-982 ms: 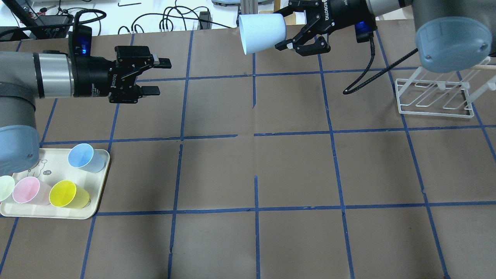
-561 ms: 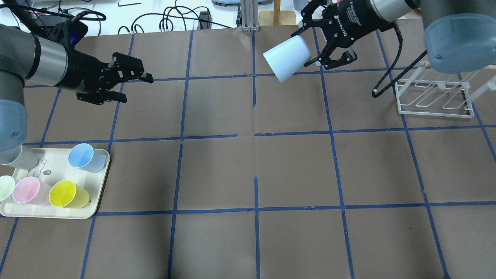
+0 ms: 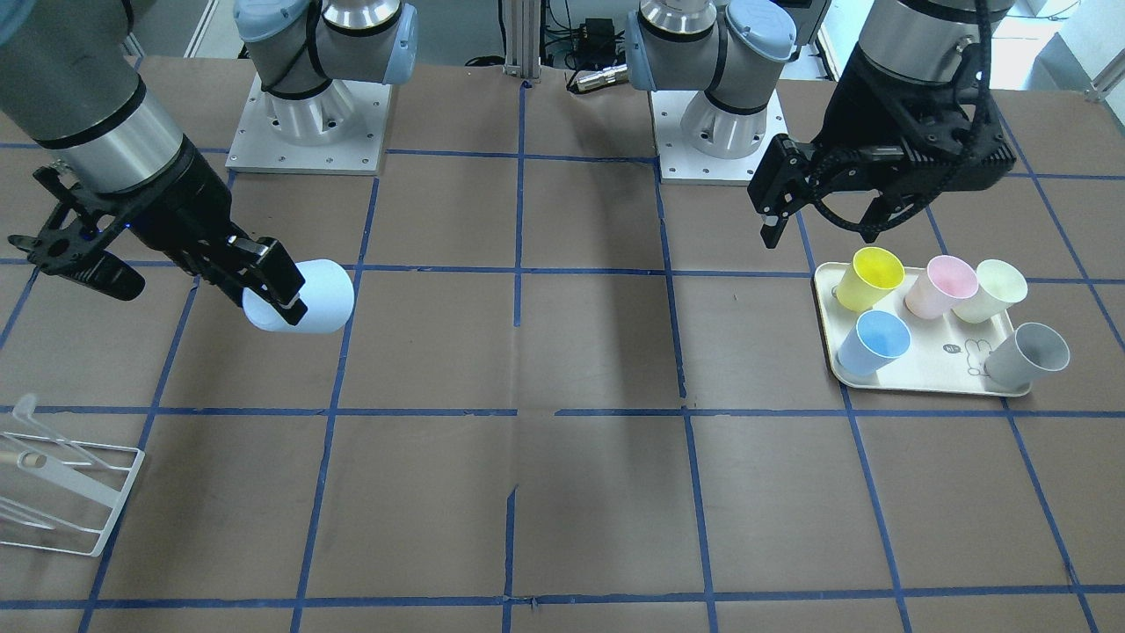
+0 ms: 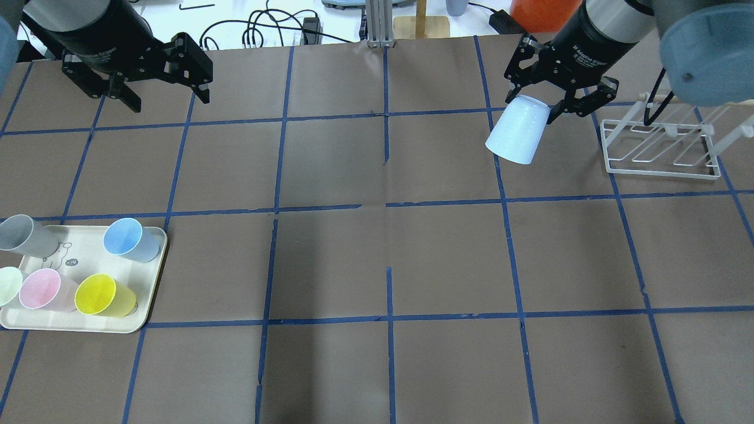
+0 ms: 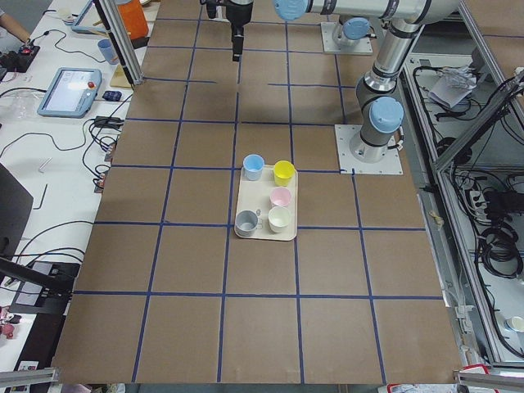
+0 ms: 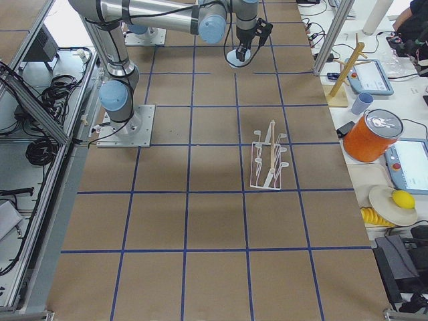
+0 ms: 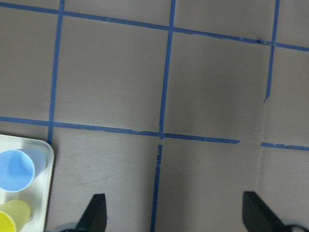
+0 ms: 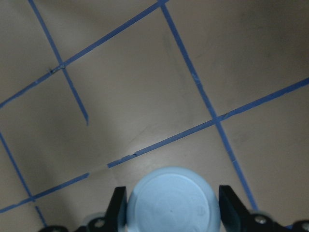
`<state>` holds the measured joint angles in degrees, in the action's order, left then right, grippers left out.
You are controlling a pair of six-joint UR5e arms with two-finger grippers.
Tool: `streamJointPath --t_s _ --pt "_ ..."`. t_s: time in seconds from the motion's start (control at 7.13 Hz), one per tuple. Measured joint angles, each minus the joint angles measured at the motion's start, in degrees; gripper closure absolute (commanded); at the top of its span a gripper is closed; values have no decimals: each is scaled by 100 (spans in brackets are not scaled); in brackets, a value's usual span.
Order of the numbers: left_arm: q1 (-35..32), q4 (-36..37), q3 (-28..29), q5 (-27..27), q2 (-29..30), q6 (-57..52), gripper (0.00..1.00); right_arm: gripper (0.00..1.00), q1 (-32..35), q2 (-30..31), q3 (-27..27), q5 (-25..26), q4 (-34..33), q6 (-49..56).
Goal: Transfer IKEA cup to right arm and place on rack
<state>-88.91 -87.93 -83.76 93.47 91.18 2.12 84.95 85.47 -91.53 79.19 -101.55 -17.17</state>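
Observation:
My right gripper (image 4: 532,108) is shut on the narrow base of the pale blue IKEA cup (image 4: 517,135). It holds the cup above the table, tilted, with the mouth pointing down and away. The right wrist view shows the cup's round bottom (image 8: 174,200) between the two fingers. The cup (image 3: 308,294) hangs just left of the white wire rack (image 4: 660,147), apart from it. My left gripper (image 4: 165,88) is open and empty, pointing down at the far left of the table. Its fingertips (image 7: 96,215) stand wide apart over bare table.
A cream tray (image 4: 147,306) at the near left holds a second pale blue cup (image 4: 126,238), a yellow cup (image 4: 103,294), a pink cup (image 4: 41,288), a pale green cup and a grey cup (image 4: 23,232). Cables and tools lie beyond the far table edge.
My right gripper has carried the cup to the right and nearer, close to the rack, and turned its mouth downward. My left arm has drawn back to the far left and now points down.

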Motion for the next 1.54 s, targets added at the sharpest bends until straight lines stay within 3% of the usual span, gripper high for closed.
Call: streamJointPath --t_s 0.14,0.28,0.7,1.12,1.54 --pt "-287 -140 110 484 89 19 0 100 -13 -3 55 372 -42 561" --pt "-456 -185 155 612 145 34 0 100 -93 -19 196 554 -96 1056" --pt "-494 -215 232 315 207 51 0 100 -615 -151 589 661 -525 2591" --pt "-178 -394 284 -240 97 60 0 100 -1235 -598 644 705 -1723 4032" --pt "131 -419 88 -642 -115 54 0 100 -1543 -1039 642 703 -2737 4654"
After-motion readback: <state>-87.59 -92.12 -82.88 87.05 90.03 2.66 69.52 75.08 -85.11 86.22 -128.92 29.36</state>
